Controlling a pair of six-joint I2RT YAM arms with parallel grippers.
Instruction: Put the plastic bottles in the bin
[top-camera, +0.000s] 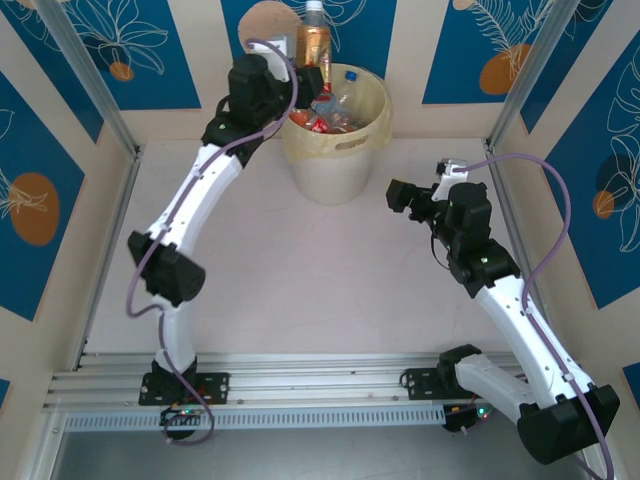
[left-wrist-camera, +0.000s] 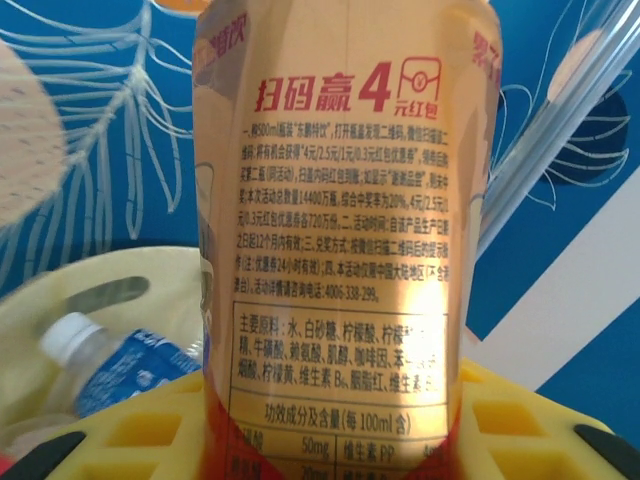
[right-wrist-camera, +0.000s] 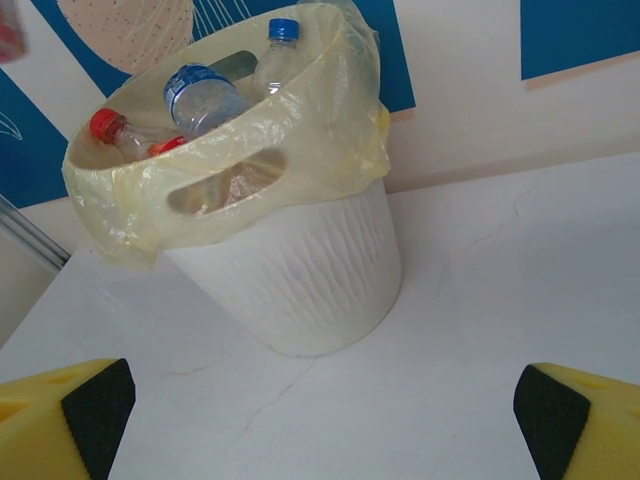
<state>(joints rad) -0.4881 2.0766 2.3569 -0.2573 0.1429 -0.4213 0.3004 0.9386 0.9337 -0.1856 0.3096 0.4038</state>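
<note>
Left gripper (top-camera: 303, 82) clenched on orange-label bottle (top-camera: 314, 42), upright above bin (top-camera: 335, 170) far-left rim. Right gripper (top-camera: 398, 195) spread, idle. Risk — release here may strike rim or heaped bottles (top-camera: 335, 115), bounce out.

Open bench (top-camera: 300, 280) stretches between the right claw (right-wrist-camera: 325, 405) and the bin (right-wrist-camera: 300, 270). Piled bottles (right-wrist-camera: 205, 95) crowd the bin's mouth; the left claw (top-camera: 308, 80) with its upright bottle (top-camera: 314, 45) blocks the left rim.
</note>
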